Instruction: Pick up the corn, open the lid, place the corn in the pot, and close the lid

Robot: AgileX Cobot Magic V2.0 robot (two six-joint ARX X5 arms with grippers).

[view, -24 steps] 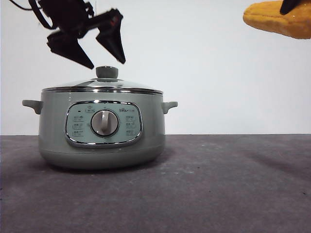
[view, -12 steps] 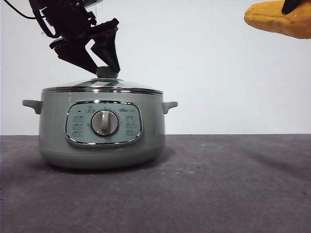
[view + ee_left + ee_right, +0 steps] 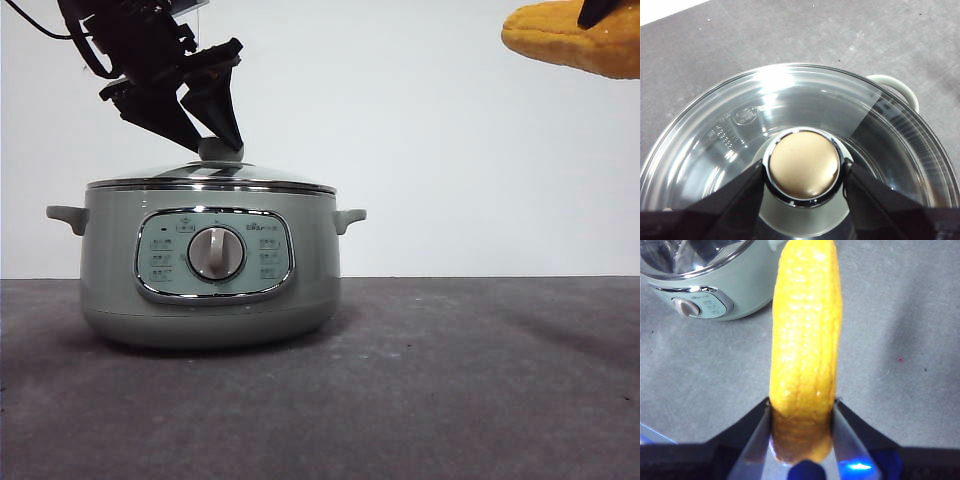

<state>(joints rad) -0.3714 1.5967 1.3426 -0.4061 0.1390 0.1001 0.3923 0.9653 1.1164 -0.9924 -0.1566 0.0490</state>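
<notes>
The sage-green pot (image 3: 210, 300) stands left of centre with the glass lid (image 3: 260, 178) on it. My left gripper (image 3: 215, 140) has come down over the lid's knob (image 3: 221, 150). In the left wrist view its jaws press both sides of the knob (image 3: 804, 165), and the lid (image 3: 805, 100) rests on the pot. My right gripper (image 3: 802, 410) is shut on the yellow corn (image 3: 805, 340). It holds the corn (image 3: 570, 40) high at the upper right, well clear of the pot; only a black tip of that gripper (image 3: 597, 12) shows there.
The pot stands on a dark grey table (image 3: 450, 380) before a white wall. The pot's side handle (image 3: 350, 217) sticks out to the right. The right wrist view shows the pot (image 3: 705, 285) off to one side of the corn.
My left gripper has come down from above the lid and its jaws have drawn in around the knob. The corn stays held high at the upper right.
</notes>
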